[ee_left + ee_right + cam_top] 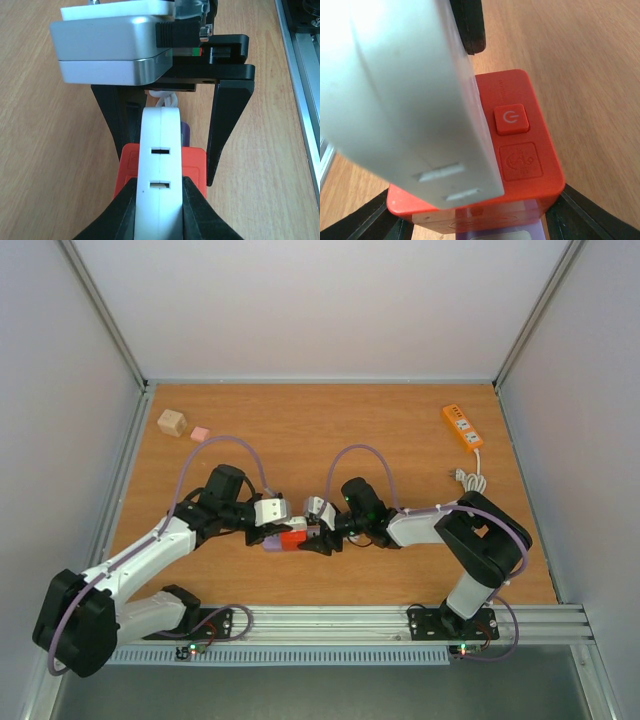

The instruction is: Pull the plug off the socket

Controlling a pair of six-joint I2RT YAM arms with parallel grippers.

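Two grippers: they meet at mid-table (pixel 330 430); the left gripper (pixel 160 202) is clamped on the white plug (pixel 160 165), and the right gripper (pixel 480 217) pinches the red socket (pixel 520 130) by its two sides.
Plug: front centre of the table, standing on edge against the socket's top face, beside the button (pixel 511 119); two slots show along its narrow edge.
Socket: a red block with a purple piece (pixel 184 132) at one end, flanked by the right gripper's black fingers.
Handling: both parts look like hard plastic, stiff and light. The smooth shells could slip under a narrow pinch, so the hold belongs on the plug's broad flat faces (as the left fingers have it). The pins probably bind, so a straight pull along them, with the socket braced, seems kinder than a twist.
Hidden: the joint between plug and socket shows in no view, so I cannot tell whether the plug is fully seated or partly out. In the right wrist view the plug is a blurred slab over the left half. From above, both wrists cover the pair, and whether the socket rests on the wood cannot be told.
Elsewhere: orange strip (pixel 462 427), cube (pixel 172 422) and pink block (pixel 199 432) lie along the far side, well apart from the work.
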